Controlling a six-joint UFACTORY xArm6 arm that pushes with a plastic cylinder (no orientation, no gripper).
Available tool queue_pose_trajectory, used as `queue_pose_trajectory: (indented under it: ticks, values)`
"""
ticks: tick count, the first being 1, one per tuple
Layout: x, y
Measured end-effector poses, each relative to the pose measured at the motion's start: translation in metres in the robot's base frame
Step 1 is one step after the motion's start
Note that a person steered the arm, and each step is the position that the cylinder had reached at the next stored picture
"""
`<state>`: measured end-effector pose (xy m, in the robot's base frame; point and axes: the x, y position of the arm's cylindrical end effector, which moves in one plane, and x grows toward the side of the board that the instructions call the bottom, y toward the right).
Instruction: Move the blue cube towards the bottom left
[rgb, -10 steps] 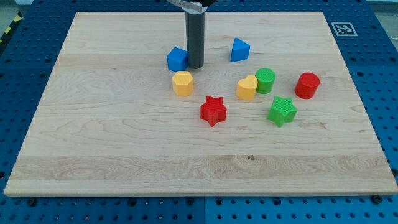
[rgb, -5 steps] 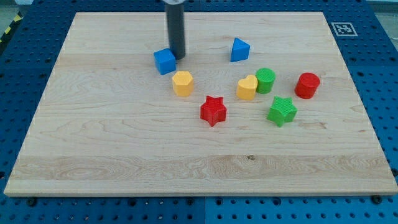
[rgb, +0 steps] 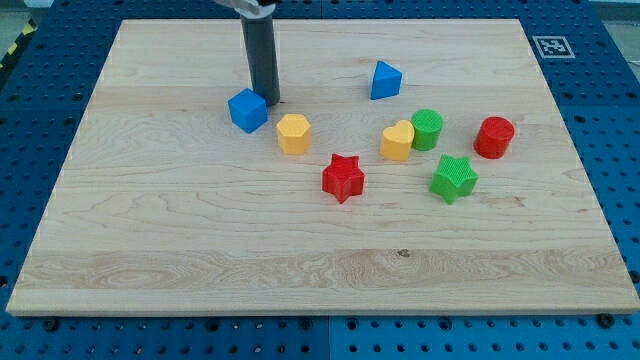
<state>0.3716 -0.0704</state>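
Since the earlier frames the small blue plastic cube (rgb: 248, 110) is shifted leftward and slightly down by my tip (rgb: 267, 101), pressed against its upper right, gripperless; most of the bottom-left travel across the wooden board (rgb: 180, 250) remains.

We have one view only, set high at the near edge of the worktop (rgb: 200, 270), looking down and across it at a slant, far enough back to take in all four edges
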Motion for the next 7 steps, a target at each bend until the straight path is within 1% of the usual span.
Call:
queue_pose_trajectory:
  ticks: [2,4,5,6,7]
  values:
    - [0.020,-0.004]
    - [0.024,-0.070]
    - [0.045,-0.072]
    - [0.054,-0.087]
    - [0.055,-0.116]
